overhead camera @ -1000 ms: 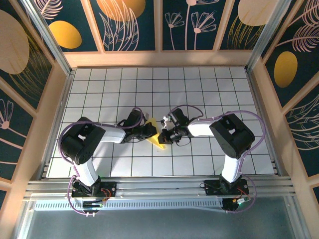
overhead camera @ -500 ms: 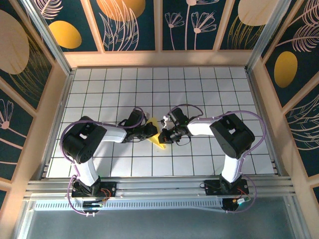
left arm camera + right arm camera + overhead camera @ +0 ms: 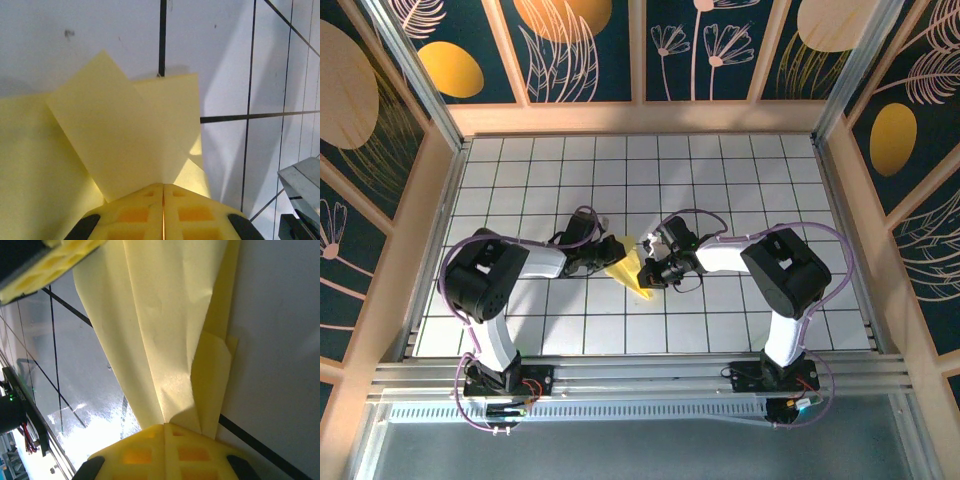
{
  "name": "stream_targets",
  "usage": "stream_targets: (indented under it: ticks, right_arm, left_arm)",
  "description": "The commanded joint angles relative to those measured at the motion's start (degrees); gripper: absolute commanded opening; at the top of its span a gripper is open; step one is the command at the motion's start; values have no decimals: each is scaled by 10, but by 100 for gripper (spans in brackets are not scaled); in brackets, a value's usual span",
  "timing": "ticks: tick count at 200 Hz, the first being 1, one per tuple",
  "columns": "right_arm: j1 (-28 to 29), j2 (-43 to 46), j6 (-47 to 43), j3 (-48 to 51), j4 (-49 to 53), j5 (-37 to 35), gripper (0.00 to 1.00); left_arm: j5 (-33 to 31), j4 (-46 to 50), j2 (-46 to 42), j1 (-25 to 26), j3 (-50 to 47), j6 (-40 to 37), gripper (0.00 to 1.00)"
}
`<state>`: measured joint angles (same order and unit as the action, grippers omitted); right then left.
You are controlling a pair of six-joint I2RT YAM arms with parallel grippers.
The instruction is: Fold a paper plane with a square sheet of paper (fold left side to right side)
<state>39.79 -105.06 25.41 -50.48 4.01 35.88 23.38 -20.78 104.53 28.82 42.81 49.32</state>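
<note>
- Spreading lower and wider than a second ago, the square sheet of paper [image 3: 628,272] is lying creased on the worktop [image 3: 740,180], between both claws.
- The left claw [image 3: 601,261] is drawing back leftward with its pads together, seemingly pinching a flap, though the contact is hard to confirm.
- The right claw [image 3: 654,272] is staying clamped on the opposite edge.
- The left-to-right fold is probably still being prepared.

Bright, even overhead light; top view sharp. Left wrist view: soft grey shadows on table [image 3: 225,50] right of yellow paper [image 3: 125,145]. Right wrist view: white glare lower-left of paper.
</note>
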Motion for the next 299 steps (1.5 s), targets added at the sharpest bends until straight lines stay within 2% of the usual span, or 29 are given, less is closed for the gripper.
stream_targets:
  ticks: [1, 55, 116, 176, 205, 228, 261, 299]
  right_arm:
    - [3, -36, -15, 32, 107, -78, 0]
    - [2, -36, -15, 34, 107, -77, 0]
    - [2, -31, -12, 35, 101, -70, 0]
    - [1, -22, -6, 35, 90, -66, 0]
    - [2, -15, -4, 38, 87, -70, 0]
    - [2, -12, -2, 41, 85, -73, 0]
    - [2, -15, 0, 39, 84, -74, 0]
    - [2, -14, 1, 38, 86, -76, 0]
  left_arm:
    - [-57, 7, 26, -35, 18, -43, 8]
    - [-57, 23, 49, -77, 56, -70, 8]
    - [-41, -3, 75, -128, 63, -79, 7]
    - [-35, 21, -23, -134, 40, -96, 7]
    - [0, -10, -87, -111, -18, -71, 7]
    - [12, -31, -107, -58, -44, -50, 7]
    - [22, -74, -82, -5, -45, -14, 6]
    - [21, -79, -11, 15, -13, -6, 6]
